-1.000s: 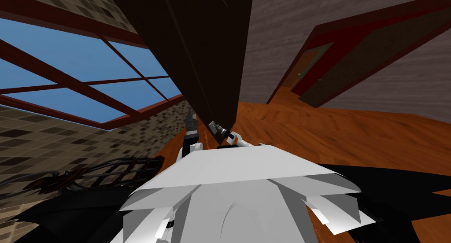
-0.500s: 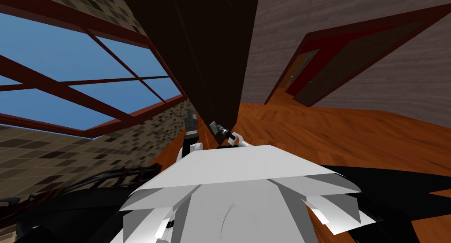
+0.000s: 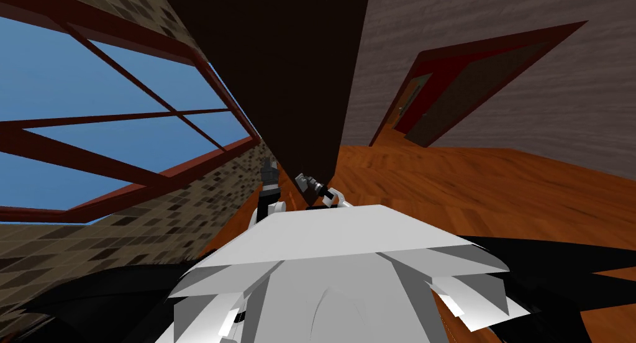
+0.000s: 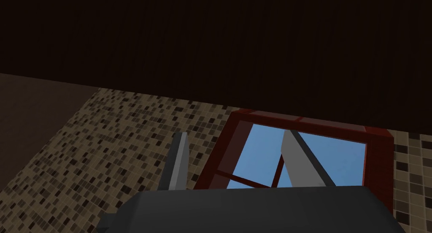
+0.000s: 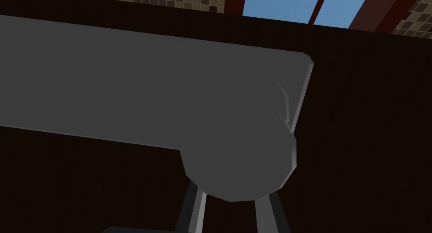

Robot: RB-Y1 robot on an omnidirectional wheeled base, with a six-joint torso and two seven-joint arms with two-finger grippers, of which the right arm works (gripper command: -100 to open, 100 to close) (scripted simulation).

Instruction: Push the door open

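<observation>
A dark brown door (image 3: 292,78) stands edge-on straight ahead of me, reaching to the top of the head view. Its grey lever handle (image 5: 147,95) with a round base looms close in the right wrist view. My right gripper (image 3: 304,182) is at the door's near face by the edge. Its fingers (image 5: 196,207) stand close together under the handle's round base, which hides their tips. My left gripper (image 3: 268,171) hangs on the window side of the door, open and holding nothing (image 4: 236,135), with the dark door (image 4: 211,40) above it.
A red-framed window (image 3: 93,109) is set in a mosaic-tiled wall (image 3: 186,196) on the left. Orange wooden floor (image 3: 466,190) spreads to the right, toward a grey wall with another red-framed doorway (image 3: 447,91). Black areas lie low at both sides.
The whole head view has shifted: the window slid left and down, and the far doorway drew nearer the door. The door's top edge leans further right. Both grippers keep their places.
</observation>
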